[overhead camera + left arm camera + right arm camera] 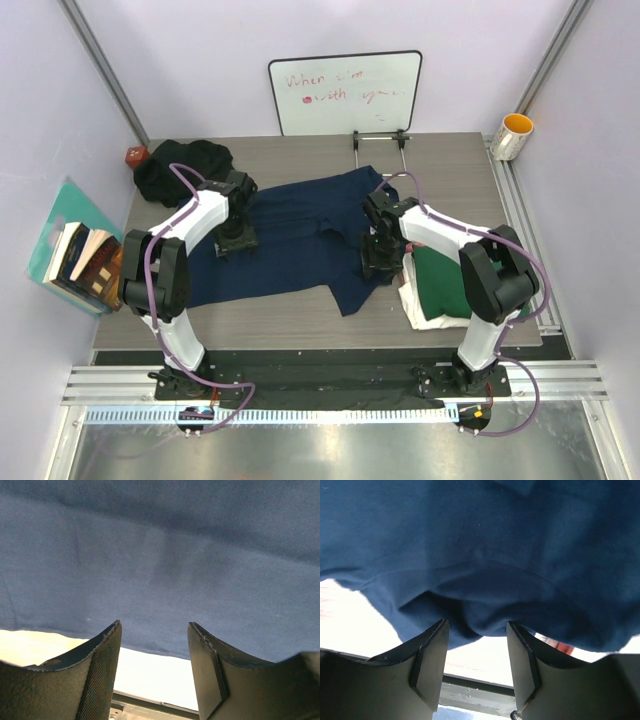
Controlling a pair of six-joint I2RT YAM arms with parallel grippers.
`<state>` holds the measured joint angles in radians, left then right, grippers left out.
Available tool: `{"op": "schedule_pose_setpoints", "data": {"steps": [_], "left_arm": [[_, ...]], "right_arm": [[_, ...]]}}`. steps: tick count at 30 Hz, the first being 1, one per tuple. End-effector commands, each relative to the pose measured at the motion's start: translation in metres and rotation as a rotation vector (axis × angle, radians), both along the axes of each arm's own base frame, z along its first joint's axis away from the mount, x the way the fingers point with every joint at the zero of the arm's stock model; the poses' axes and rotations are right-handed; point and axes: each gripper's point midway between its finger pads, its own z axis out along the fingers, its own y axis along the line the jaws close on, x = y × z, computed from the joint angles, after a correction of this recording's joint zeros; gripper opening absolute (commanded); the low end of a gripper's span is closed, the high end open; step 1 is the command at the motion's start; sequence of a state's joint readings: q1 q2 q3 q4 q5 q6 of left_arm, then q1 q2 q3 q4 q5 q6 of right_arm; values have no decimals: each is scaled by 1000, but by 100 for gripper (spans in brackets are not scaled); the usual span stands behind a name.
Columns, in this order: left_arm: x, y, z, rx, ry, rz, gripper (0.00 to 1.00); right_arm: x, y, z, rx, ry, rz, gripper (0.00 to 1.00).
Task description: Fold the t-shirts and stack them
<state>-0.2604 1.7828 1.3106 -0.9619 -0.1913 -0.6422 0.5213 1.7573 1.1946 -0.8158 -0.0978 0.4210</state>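
A navy blue t-shirt (300, 235) lies spread across the middle of the table, filling the left wrist view (160, 555) and the right wrist view (485, 545). My left gripper (237, 240) (154, 624) stands open low over its left part, with nothing between the fingers. My right gripper (378, 262) (477, 622) is open at the shirt's rumpled right edge, and some of the navy cloth shows in its gap. A black t-shirt (185, 165) lies crumpled at the back left. At the right a folded dark green t-shirt (440, 280) lies on a cream-white one (425, 318), and a bit of pink-red (562, 647) shows beside them.
A whiteboard (345, 93) with red writing leans on the back wall, with a small metal stand (380, 140) in front of it. A yellow and white mug (513, 136) sits at the back right. Books (80, 258) lie off the table's left edge, and a small red object (135, 156) is in the back left corner.
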Motion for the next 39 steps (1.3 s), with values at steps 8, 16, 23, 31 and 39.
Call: {"op": "schedule_pose_setpoints", "data": {"steps": [8,16,23,31,39], "left_arm": [[-3,7,1,28,-9,-14,56],[-3,8,-3,34,-8,-12,55],[0,10,-2,42,-26,-10,55],[2,10,-1,41,-43,-1,54],[-1,12,-2,50,-40,-1,54]], "right_arm": [[-7,11,0,-12,52,56,55],[-13,7,-16,-52,78,79,1],[20,24,32,-14,-37,103,1],[59,54,81,73,-132,104,1],[84,71,65,82,-144,101,1]]}}
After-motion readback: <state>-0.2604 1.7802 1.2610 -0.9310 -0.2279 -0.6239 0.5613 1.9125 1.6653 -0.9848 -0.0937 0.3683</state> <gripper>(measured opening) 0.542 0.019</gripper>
